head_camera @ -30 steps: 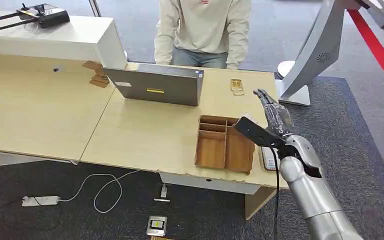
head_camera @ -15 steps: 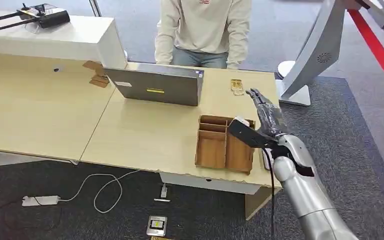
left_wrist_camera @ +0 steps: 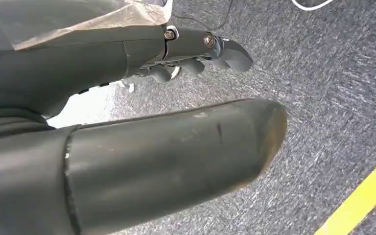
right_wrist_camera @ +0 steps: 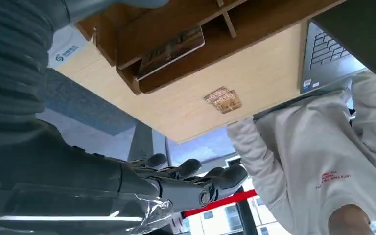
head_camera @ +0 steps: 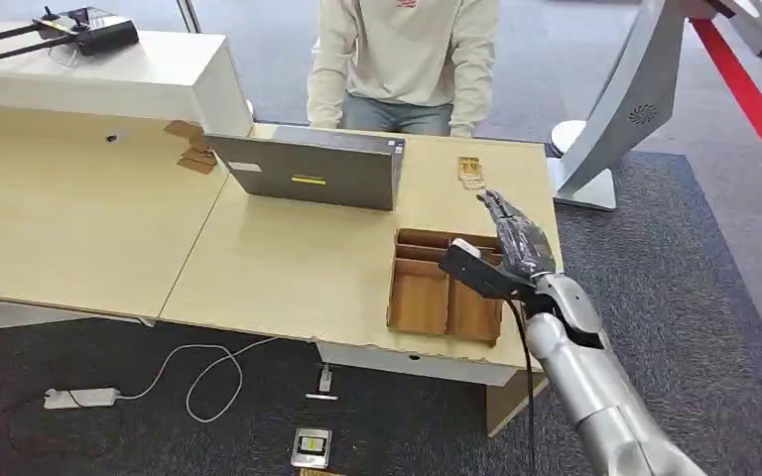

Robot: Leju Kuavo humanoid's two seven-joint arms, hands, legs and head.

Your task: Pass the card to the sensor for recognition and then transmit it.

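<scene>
Flat card [right_wrist_camera: 172, 44] lying in a compartment of the brown wooden tray [head_camera: 419, 297] near the table's right end; a couple of small patterned cards [head_camera: 470, 172] flat on the table farther back, well apart from tray.

Office reception: desk [head_camera: 109, 228], laptop [head_camera: 313, 174] (carpeted floor [head_camera: 714, 258]).

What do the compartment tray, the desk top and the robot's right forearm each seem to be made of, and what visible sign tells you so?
Compartment tray: probably wood or plywood, matt brown, thin slat dividers.
Desk top: likely laminated board, pale wood-grain print, smooth, with a seam between sections.
Right forearm: seemingly metal or metallic-painted shell, silver with soft highlights; the right hand looks dark plastic.
</scene>
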